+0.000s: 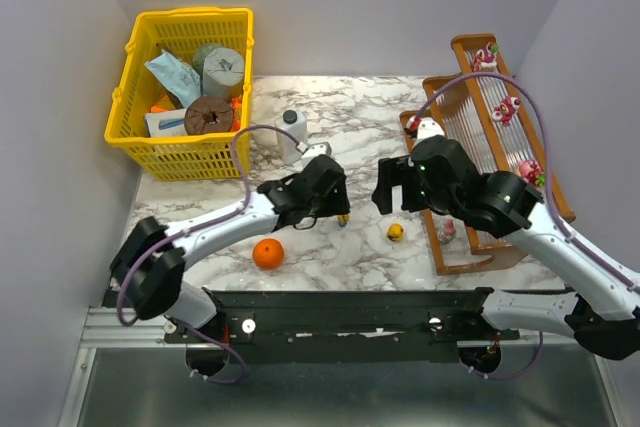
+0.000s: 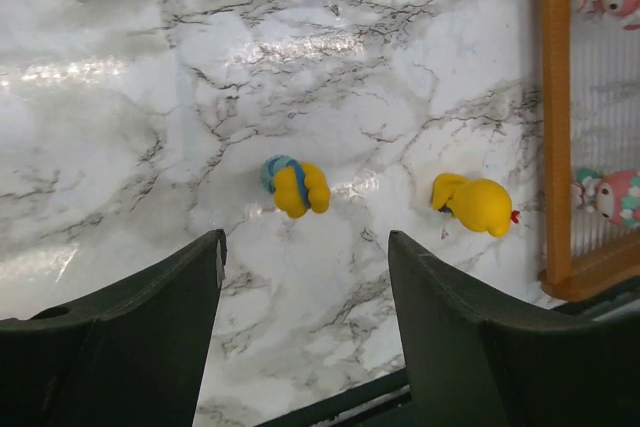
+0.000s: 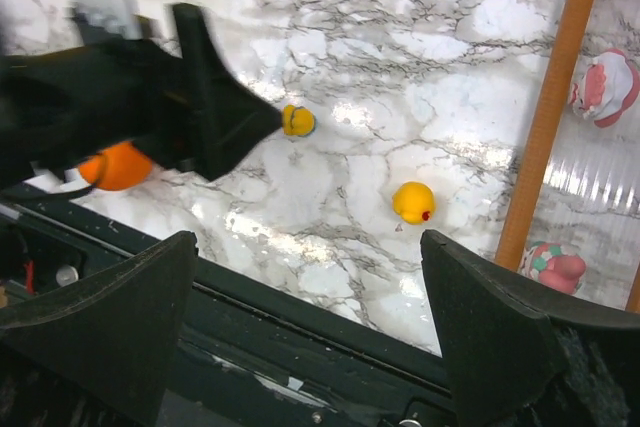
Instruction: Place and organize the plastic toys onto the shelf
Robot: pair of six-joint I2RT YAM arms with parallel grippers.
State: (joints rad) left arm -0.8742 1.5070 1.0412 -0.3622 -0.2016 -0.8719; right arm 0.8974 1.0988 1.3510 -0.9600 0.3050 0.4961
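Two yellow toys lie on the marble table: one with a blue band (image 1: pixel 343 219) (image 2: pixel 295 187) (image 3: pixel 297 120) and a duck-like one (image 1: pixel 396 232) (image 2: pixel 475 204) (image 3: pixel 413 202). Several pink and red toys sit on the brown stepped shelf (image 1: pixel 460 87) at the right, among them one at the top (image 1: pixel 486 55) and one at the lowest tier's near end (image 1: pixel 449 231) (image 3: pixel 555 269). My left gripper (image 1: pixel 335 209) (image 2: pixel 305 247) is open and empty, just short of the blue-banded toy. My right gripper (image 1: pixel 398 197) (image 3: pixel 310 247) is open and empty above the duck-like toy.
A yellow basket (image 1: pixel 130 97) of odds stands at the back left. A white bottle (image 1: pixel 293 132) stands just right of the basket. An orange ball (image 1: pixel 267 253) (image 3: pixel 115 165) lies near the front edge. The shelf's wooden rail (image 2: pixel 555 127) (image 3: pixel 550 117) borders the yellow toys on the right.
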